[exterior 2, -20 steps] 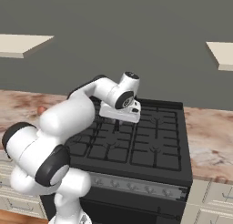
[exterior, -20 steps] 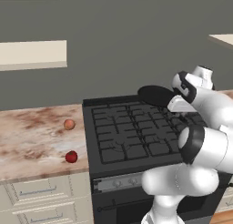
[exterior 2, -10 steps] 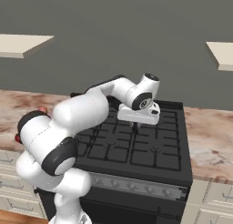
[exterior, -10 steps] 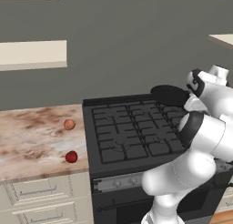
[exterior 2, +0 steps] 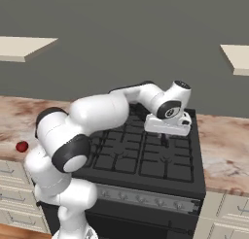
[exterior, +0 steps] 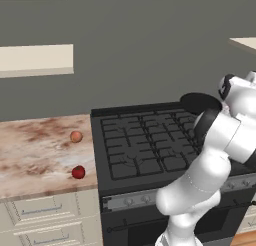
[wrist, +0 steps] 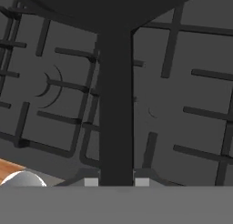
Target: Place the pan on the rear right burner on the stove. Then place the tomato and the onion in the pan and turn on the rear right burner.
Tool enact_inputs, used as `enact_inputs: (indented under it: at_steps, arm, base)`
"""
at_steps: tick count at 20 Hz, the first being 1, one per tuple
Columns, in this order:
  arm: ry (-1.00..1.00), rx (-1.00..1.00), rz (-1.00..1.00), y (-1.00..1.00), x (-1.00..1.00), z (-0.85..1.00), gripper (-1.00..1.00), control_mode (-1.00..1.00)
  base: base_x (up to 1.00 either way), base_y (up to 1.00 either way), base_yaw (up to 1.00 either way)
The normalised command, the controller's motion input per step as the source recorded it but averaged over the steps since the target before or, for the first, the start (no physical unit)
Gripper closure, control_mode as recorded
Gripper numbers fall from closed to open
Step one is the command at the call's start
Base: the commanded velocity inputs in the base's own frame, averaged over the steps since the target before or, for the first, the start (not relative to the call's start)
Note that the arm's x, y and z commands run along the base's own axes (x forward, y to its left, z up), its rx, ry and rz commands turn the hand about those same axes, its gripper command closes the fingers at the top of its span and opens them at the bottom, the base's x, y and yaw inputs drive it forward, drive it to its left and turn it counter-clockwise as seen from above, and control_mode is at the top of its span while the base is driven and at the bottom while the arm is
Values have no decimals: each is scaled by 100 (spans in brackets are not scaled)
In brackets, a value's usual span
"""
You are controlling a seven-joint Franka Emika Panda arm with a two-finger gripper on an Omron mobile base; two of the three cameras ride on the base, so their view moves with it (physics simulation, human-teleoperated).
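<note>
Pincer (exterior 2: 165,139) clamped narrow on the pan (exterior: 200,102) handle, holding the pan over the rear right of the stove (exterior: 145,150); grates run beneath the handle in hand view. Tomato (exterior: 78,172) and onion (exterior: 75,136) sit apart on the left counter (exterior: 30,155)

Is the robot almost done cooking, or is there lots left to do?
Lots left. Nothing looks finished yet. Right now the gripper has its jaws shut on the handle of the pan, holding it over the back right of the stove. The tomato and the onion sit on the counter, not yet in the pan. After that comes turning on the burner.
</note>
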Motion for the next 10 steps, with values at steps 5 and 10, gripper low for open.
enact_inputs:
  at_steps: [5, 10]
  arm:
    - [0, 0, 0, -49, 0, 0, 100, -100]
    - [0, 0, 0, -22, 8, 0, 100, -100]
  base:
    - [0, 0, 0]
    - [0, 0, 0]
